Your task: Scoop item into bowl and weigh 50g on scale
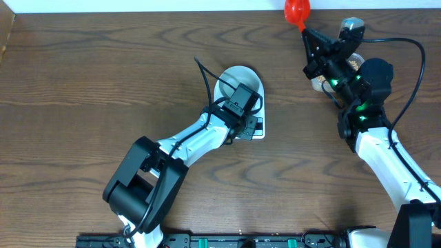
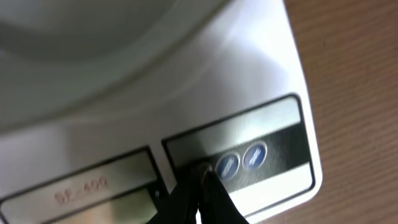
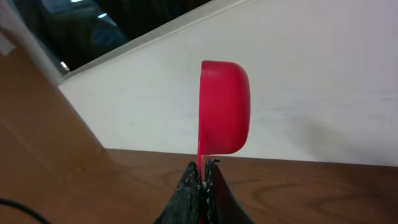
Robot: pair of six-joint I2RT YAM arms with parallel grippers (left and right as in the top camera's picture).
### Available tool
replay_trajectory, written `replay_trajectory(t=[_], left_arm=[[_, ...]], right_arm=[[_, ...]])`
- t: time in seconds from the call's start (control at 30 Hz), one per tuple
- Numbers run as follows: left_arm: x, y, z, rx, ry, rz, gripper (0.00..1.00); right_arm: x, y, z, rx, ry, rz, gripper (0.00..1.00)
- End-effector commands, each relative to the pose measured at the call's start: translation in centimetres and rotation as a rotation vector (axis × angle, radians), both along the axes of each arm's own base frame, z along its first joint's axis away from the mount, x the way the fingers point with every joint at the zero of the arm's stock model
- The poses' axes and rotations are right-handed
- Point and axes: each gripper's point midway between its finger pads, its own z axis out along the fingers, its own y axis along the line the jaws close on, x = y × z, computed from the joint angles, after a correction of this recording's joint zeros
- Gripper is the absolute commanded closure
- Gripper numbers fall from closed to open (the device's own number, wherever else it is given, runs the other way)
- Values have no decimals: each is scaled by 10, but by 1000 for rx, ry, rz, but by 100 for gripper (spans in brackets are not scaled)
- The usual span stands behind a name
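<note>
Your L tool (image 2: 202, 179), shut & empty, tips the scale (image 2: 261, 81) at 9 o'clock of its buttons (image 2: 227, 164), bowl (image 1: 238, 74) on it at 12: press off-target & you'll shove it, no tare; R tool (image 3: 202, 177) is shut on scoop (image 3: 225, 106).

This looks like a robotics lab bench rather than a kitchen or a home. Two robot arms, the left arm (image 1: 186, 145) and the right arm (image 1: 382, 148), reach over a bare wood-grain table (image 1: 69, 103) from a black mounting rail (image 1: 262, 242) with green fittings along its front edge. Green status lights (image 1: 360, 110) glow on the right arm. A plain white wall (image 3: 311, 93) closes off the back of the table. The only household things are test props: a white digital scale (image 2: 249, 93) with a bowl on it, a clear tub of grains and a red scoop (image 3: 224, 106) clamped in the right tool (image 3: 202, 173).
</note>
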Motion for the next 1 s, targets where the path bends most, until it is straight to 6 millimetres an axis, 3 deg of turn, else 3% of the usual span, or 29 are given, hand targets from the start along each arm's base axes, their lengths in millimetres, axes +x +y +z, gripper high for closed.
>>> replay_trajectory(t=[0.0, 0.13, 0.27, 0.5, 0.77, 0.97], left_arm=[[1, 0, 30, -26, -40, -10, 93], [3, -1, 60, -68, -98, -10, 93], [4, -2, 74, -88, -126, -9, 93], [1, -2, 52, -59, -79, -13, 93], [-3, -5, 16, -22, -12, 1, 93], [0, -2, 9, -6, -10, 23, 93]], right_arm=[[7, -12, 5, -7, -17, -67, 99], [14, -26, 5, -3, -16, -155, 99], [19, -42, 5, 3, -15, -257, 99], [24, -60, 3, 7, -9, -364, 99], [26, -61, 2, 6, -7, -369, 99], [26, -61, 2, 7, -8, -368, 99]])
